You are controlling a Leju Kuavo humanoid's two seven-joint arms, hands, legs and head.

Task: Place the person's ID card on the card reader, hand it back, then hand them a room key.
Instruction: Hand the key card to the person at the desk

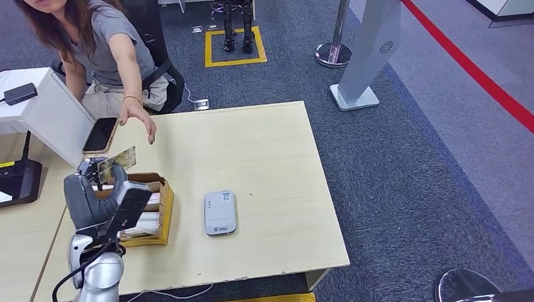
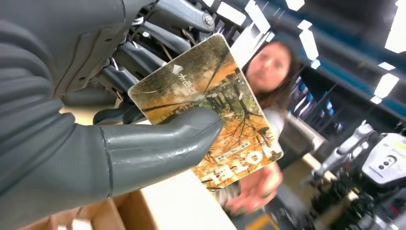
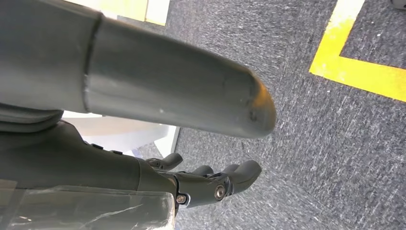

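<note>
My left hand is raised over the left part of the wooden table, pinching a room key card between thumb and fingers. The left wrist view shows the key card printed with an autumn forest and the word HOTEL, under my thumb. A seated person stretches an open hand over the table's far edge, a short way beyond the card; that hand is blurred behind it. The grey-white card reader lies flat mid-table with nothing on it. My right hand hangs over carpet, fingers apart, holding nothing.
A cardboard box of cards sits under my left hand. A phone lies by the person's arm. A white cabinet and a dark stand stand at the left. A grey sign base and a stanchion stand beyond the table.
</note>
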